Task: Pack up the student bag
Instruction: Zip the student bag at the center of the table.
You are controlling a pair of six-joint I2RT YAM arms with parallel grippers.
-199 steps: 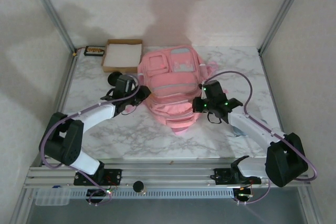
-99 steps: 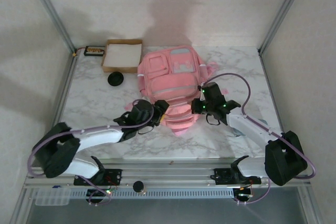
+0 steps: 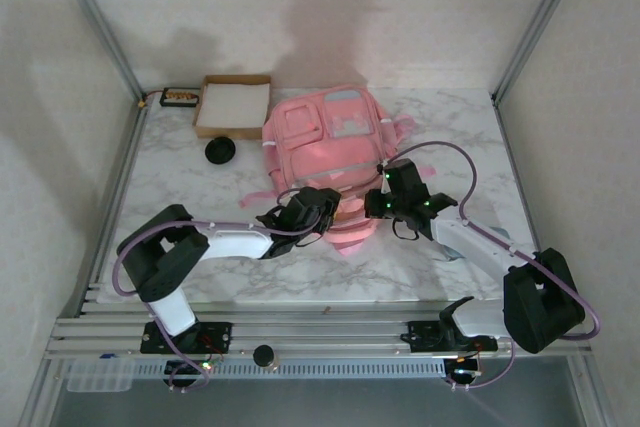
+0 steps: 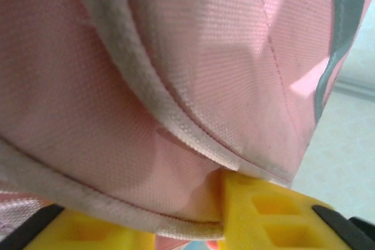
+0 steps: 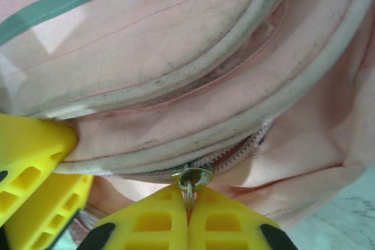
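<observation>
Bag: the student bag (image 3: 320, 137) lies flat mid-counter, its long axis running far to near and its zipped end toward the arms.
Right end effector (image 5: 188, 200): clamped on the zip pull (image 5: 188, 178) at the right of that near end, where the zip line follows the curved rim.
Left end effector (image 3: 322, 209): pressed to the same end, just beside the right one. Its jaws sit either side of a piped fabric fold, though the close view leaves unclear whether they truly pinch it.
Next move: likely turns on the right arm drawing the pull along the rim while the left steadies the fabric.
Counter (image 3: 200, 197): pale marble pattern, with a cardboard box (image 3: 236, 105) and a black round object (image 3: 220, 151) at far left, apart from the bag.
Room: plain white walls and metal frame posts.
</observation>
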